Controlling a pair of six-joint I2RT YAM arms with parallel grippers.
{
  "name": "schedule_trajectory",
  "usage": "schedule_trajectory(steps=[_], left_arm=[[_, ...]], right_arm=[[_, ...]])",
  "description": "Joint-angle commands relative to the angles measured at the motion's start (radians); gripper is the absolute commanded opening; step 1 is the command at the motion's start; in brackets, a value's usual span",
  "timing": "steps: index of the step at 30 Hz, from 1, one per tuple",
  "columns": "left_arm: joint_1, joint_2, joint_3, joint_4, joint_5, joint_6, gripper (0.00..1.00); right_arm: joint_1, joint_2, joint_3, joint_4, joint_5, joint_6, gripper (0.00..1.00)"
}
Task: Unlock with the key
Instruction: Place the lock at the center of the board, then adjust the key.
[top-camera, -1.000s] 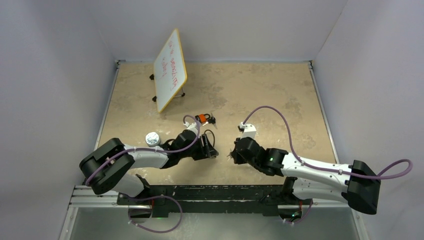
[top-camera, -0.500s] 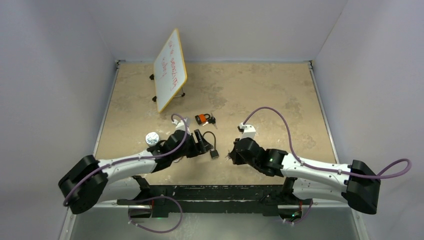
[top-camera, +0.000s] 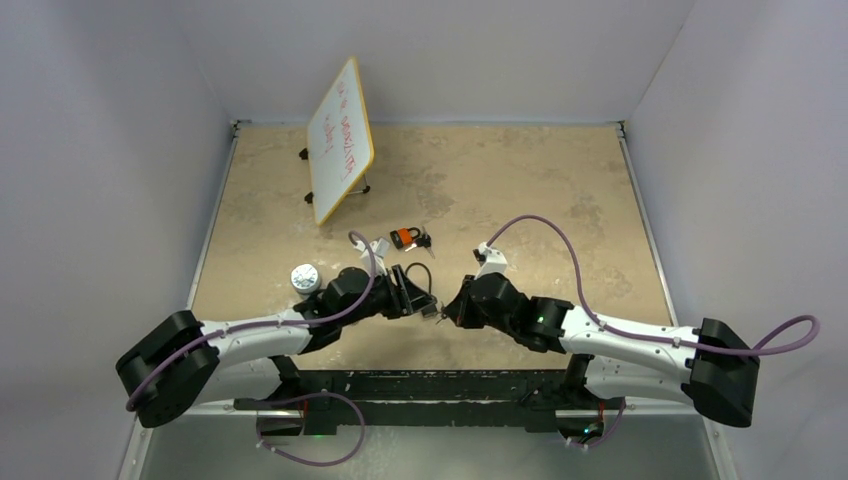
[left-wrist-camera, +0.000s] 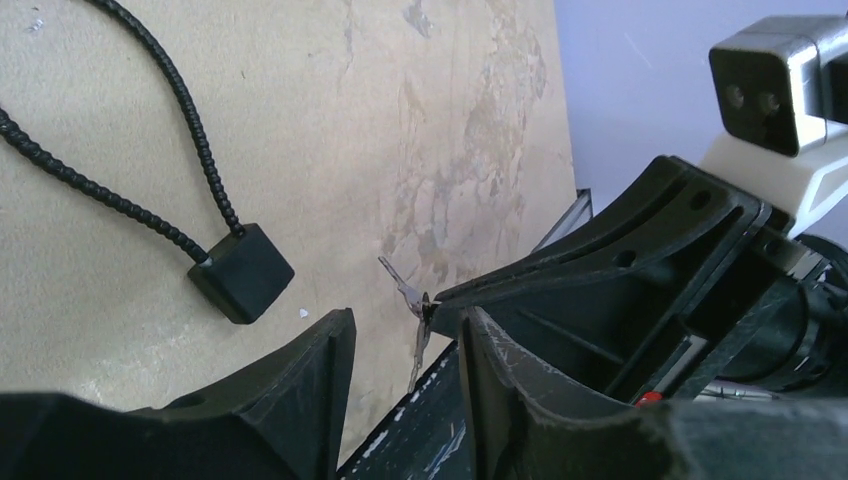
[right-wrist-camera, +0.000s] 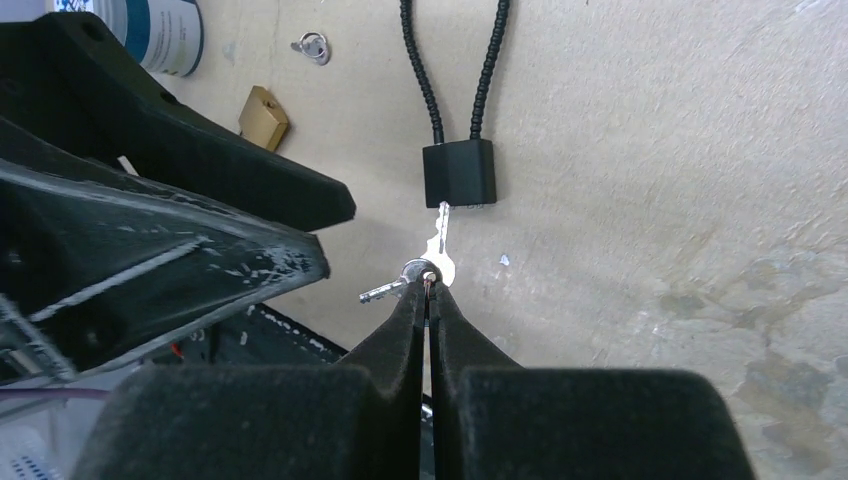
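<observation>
Blk/wht arms (top-camera: 620, 342) w/ purple cables (top-camera: 540, 217)

The only writing you can see is on the whiteboard (top-camera: 340, 135) propped at the far left of the table; it carries a few lines of red marker handwriting running along its length; from the top view the strokes are too small and slanted for you to read a word. The can (right-wrist-camera: 165, 35) in the upper left corner of the right wrist view wears a blue-and-white printed label; only a sliver shows, and no letters resolve. Any stamp on the key (right-wrist-camera: 441, 240) or the black cable lock (right-wrist-camera: 458, 172) is too small for you to tell.
</observation>
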Motion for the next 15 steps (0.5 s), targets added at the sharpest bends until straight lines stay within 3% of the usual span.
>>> schedule_trajectory(steps=[1, 10, 15], left_arm=[[-0.011, 0.025, -0.022, 0.141, 0.051, -0.016, 0.41], [-0.024, 0.045, -0.027, 0.141, 0.057, -0.035, 0.43], [-0.031, 0.042, -0.029, 0.118, 0.032, -0.042, 0.38]], right_arm=[[-0.012, -0.004, 0.028, 0.01, -0.029, 0.062, 0.0], [-0.027, -0.004, 0.04, -0.003, -0.042, 0.093, 0.0], [-0.029, -0.004, 0.04, 0.012, -0.047, 0.102, 0.0]])
